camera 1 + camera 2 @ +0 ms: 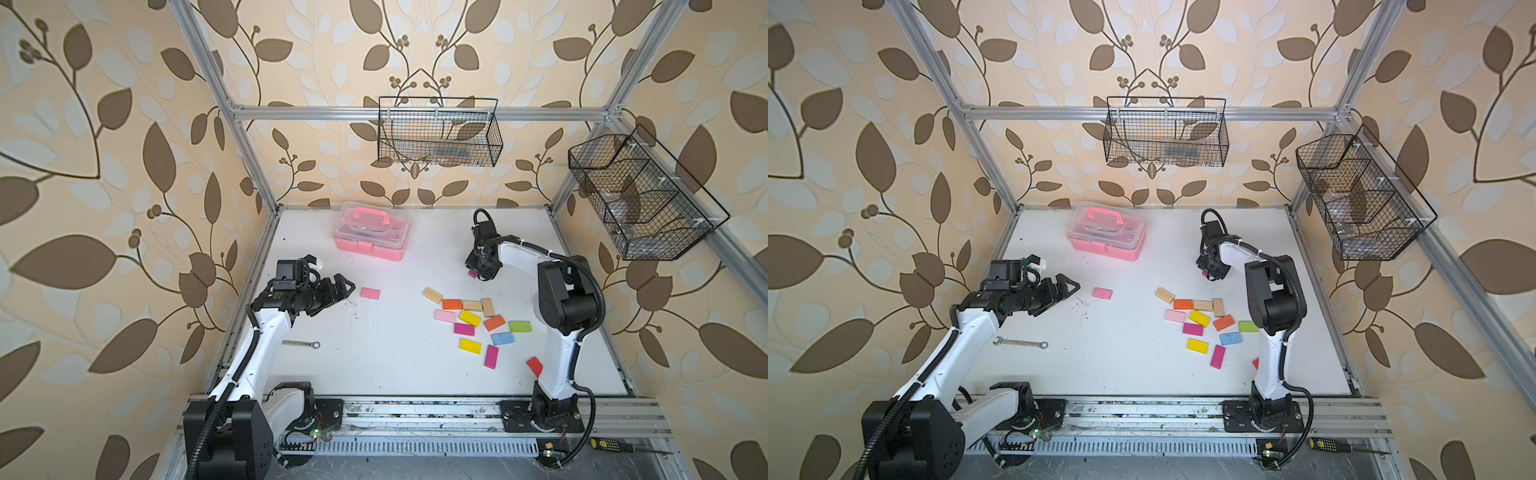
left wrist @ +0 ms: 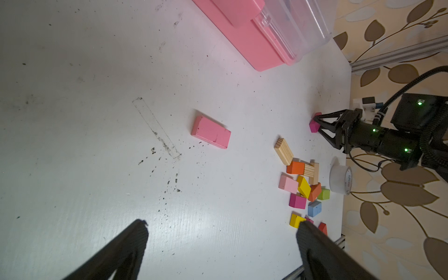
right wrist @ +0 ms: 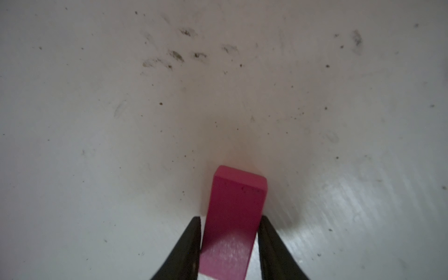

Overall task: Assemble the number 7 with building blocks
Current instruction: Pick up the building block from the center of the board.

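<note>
The building blocks (image 1: pixel 469 318), small flat rectangles of painted and plain wood, lie mostly in a loose heap near the right pincer (image 3: pixel 230 219), between it and its arm's base; no number 7 is formed yet. That pincer's jaws are closing on both long sides of one magenta wooden block (image 3: pixel 236 201), not yet gripping it; whether it is clear of the bench I cannot tell. The step seems to call for a square, firm hold, a straight lift, and a carry toward the bare stretch by the lone pale pink block (image 1: pixel 370 293), just ahead of the wide-open left pincer (image 2: pixel 221 224). The white bench (image 1: pixel 395 370) is scuffed and gritty, so blocks may seat unevenly. Leaf-patterned wallpaper, an aluminium frame and two black wire baskets (image 1: pixel 440 133) enclose it.
</note>
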You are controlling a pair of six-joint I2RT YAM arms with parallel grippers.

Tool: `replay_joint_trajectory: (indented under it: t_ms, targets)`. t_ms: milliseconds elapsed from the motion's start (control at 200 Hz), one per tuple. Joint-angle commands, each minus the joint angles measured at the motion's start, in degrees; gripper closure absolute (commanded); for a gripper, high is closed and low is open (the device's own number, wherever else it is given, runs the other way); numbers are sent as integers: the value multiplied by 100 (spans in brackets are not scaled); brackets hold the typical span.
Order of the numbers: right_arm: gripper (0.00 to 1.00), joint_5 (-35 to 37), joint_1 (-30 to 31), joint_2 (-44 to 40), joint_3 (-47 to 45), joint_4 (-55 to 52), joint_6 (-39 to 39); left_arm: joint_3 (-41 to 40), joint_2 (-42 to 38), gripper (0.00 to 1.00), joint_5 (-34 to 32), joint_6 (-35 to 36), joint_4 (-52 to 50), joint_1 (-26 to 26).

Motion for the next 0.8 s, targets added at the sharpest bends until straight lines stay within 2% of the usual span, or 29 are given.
replay_joint_trajectory:
  t_ms: [0,150,300,340,385,430,630,800]
  targets:
    - [67,-130,-16,226,69,-95,-15,157,-154,1,-42,143,-93,-41]
    - [79,-313,-56,229,72,-55,-127,163,-153,1,-59,156,-105,-41]
    - [80,-450,-112,100,90,-76,-348,149,-171,1,-68,159,-98,-41]
    - [86,-429,-130,4,91,-101,-451,149,-171,1,-82,153,-99,-45]
    - [86,-414,-152,-98,115,-161,-570,149,-171,1,-81,158,-103,-42]
    - [88,-436,-175,-214,141,-198,-751,149,-171,1,-69,158,-94,-45]
    - [88,-691,-187,-830,287,-379,-1852,141,-162,1,-51,146,-74,-41]
    - [88,-859,122,-1411,505,-539,-2941,140,-171,1,-25,125,-41,-42]
